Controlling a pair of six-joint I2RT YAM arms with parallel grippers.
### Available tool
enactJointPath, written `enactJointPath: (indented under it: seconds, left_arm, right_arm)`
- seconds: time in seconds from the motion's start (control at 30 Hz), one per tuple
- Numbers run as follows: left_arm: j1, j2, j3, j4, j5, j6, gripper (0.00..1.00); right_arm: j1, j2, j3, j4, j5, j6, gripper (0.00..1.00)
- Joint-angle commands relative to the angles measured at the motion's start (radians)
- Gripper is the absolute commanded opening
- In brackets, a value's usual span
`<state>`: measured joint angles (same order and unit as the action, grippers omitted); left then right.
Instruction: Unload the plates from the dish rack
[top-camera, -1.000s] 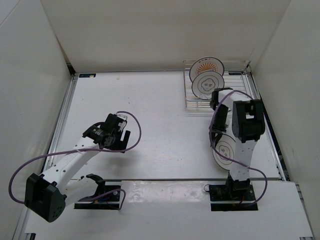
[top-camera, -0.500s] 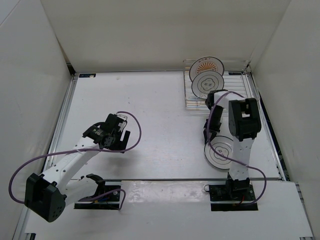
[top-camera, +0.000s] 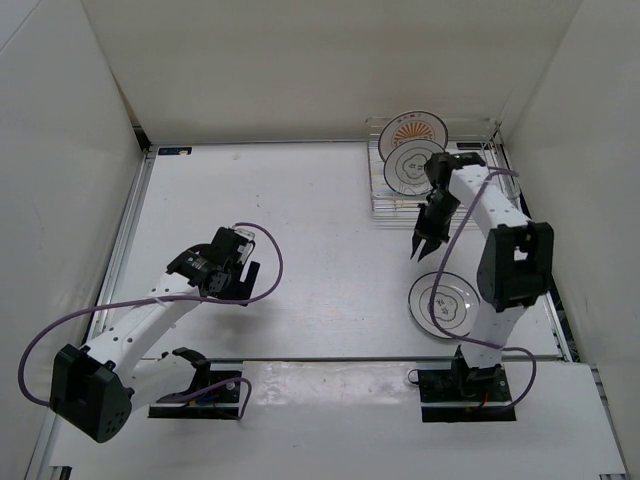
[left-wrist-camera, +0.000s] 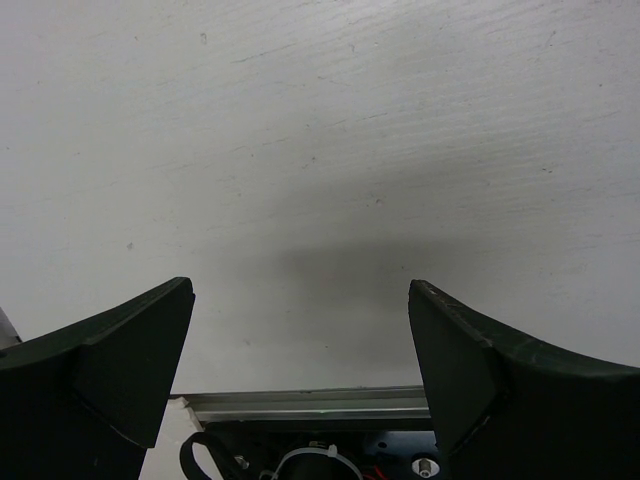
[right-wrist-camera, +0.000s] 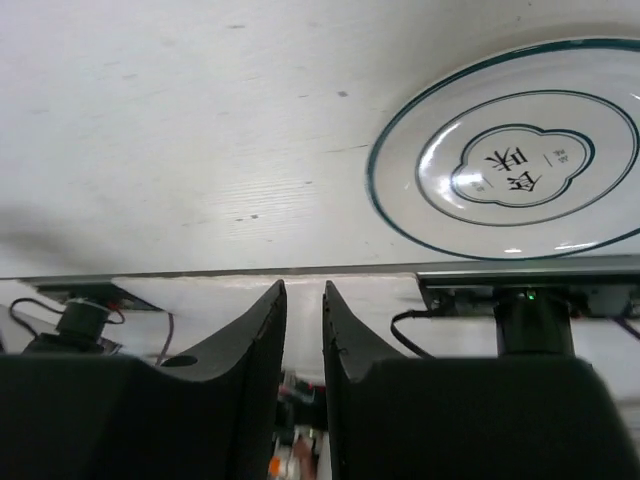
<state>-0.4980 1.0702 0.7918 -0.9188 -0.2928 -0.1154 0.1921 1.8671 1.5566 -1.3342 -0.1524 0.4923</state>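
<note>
**One plate lies flat on the worktop; two stand in the rack**

Over the left half of the white worktop (top-camera: 320, 200), toward its front edge, the left gripper (left-wrist-camera: 300, 287) hangs with jaws spread wide and empty. Toward the right edge, the right gripper (top-camera: 415, 254) points down with jaws barely parted, pinching nothing. Just frontward of it, untouched, a round white plate with thin dark rings (top-camera: 440, 303) lies flat and face up. In the back right corner, the silvery wire dish rack (top-camera: 380, 207) holds a second ringed white plate (top-camera: 410, 168) and, behind it, a white plate with an orange sunburst centre (top-camera: 413, 128). Both stand on edge, facing the front.
</note>
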Motion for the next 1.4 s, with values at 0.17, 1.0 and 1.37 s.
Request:
enactJointPath:
  seconds: [0.17,1.0,1.37]
  left_arm:
    - [-0.004,-0.001,0.033,0.012,-0.026,0.014,1.0]
    - [-0.004,0.011,0.053,-0.008,-0.088,0.037,1.0]
    - [-0.005,0.059,0.078,-0.046,-0.124,0.026,1.0]
  right_arm:
    - [-0.025,-0.296,0.086,0.277,0.011,0.155,0.62]
    - [-0.18,0.228,0.574,0.771,-0.018,0.796,0.87]
    - [-0.241,0.394,0.55,0.826,-0.064,0.884,0.81]
